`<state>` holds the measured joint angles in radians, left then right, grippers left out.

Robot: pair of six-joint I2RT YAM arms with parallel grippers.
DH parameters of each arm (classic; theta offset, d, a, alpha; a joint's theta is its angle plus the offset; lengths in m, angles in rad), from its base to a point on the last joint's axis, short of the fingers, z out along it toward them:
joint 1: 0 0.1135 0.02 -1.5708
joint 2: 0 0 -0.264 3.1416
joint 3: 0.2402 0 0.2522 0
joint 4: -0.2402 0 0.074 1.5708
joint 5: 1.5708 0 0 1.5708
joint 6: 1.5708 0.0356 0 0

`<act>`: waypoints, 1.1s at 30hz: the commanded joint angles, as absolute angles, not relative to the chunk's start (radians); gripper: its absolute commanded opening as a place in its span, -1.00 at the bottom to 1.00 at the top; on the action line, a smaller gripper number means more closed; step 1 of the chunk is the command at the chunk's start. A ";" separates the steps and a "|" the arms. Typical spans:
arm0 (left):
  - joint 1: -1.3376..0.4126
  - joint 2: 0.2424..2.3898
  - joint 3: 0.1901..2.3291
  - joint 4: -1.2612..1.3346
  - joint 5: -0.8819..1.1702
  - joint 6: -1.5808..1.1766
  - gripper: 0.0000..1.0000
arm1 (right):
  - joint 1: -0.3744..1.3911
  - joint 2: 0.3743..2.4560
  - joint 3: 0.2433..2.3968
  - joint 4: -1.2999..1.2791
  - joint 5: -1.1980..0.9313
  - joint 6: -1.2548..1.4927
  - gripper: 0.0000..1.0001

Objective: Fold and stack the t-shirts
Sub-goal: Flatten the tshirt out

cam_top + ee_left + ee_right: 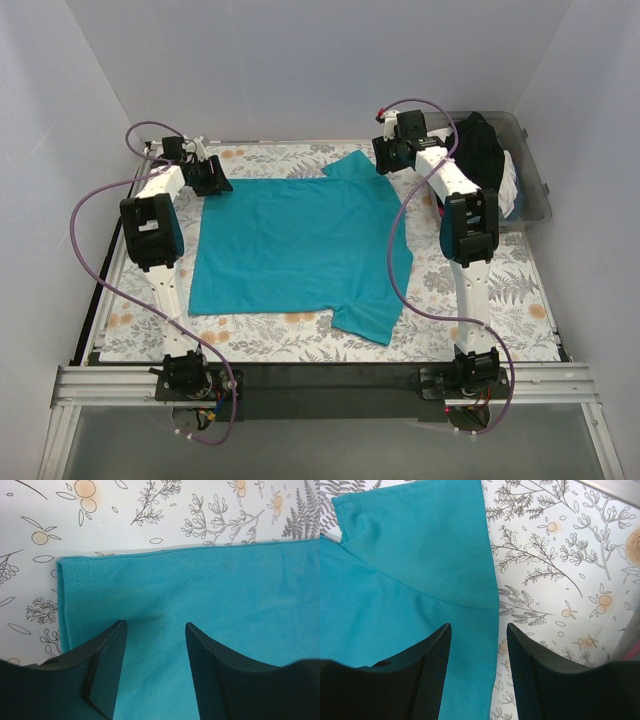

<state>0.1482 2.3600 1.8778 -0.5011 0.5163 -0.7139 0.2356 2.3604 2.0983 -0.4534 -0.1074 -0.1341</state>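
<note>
White walls, floral tablecloth (520, 290): teal shirt (300, 240) lies flat, both grippers at its far edge.
My left gripper (155, 630) has its fingers spread and grips nothing; teal cloth sits under them, the hem just left of the tips and the far edge just ahead. My right gripper (479, 630) is also spread and empty, straddling the shirt's side edge, with a sleeve (415, 535) ahead-left of its tips. The shirt's long axis runs from one gripper to the other, so I judge each arm takes its own far corner.
</note>
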 commanded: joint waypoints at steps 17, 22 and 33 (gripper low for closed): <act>0.158 2.270 2.022 -0.506 0.514 -0.695 0.30 | 0.221 2.490 2.154 -0.262 -0.078 0.021 0.07; 0.161 2.324 2.060 -0.520 0.460 -0.683 0.34 | 0.221 2.520 2.152 -0.259 -0.086 0.028 0.05; 0.161 2.410 2.108 -0.534 0.437 -0.678 0.34 | 0.224 2.540 2.132 -0.261 -0.155 0.022 -0.30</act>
<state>0.1555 2.4119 2.0815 -0.5240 0.4553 -0.6914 0.2237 2.5221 2.1204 -0.2596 -0.1181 0.0219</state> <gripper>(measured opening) 0.672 0.377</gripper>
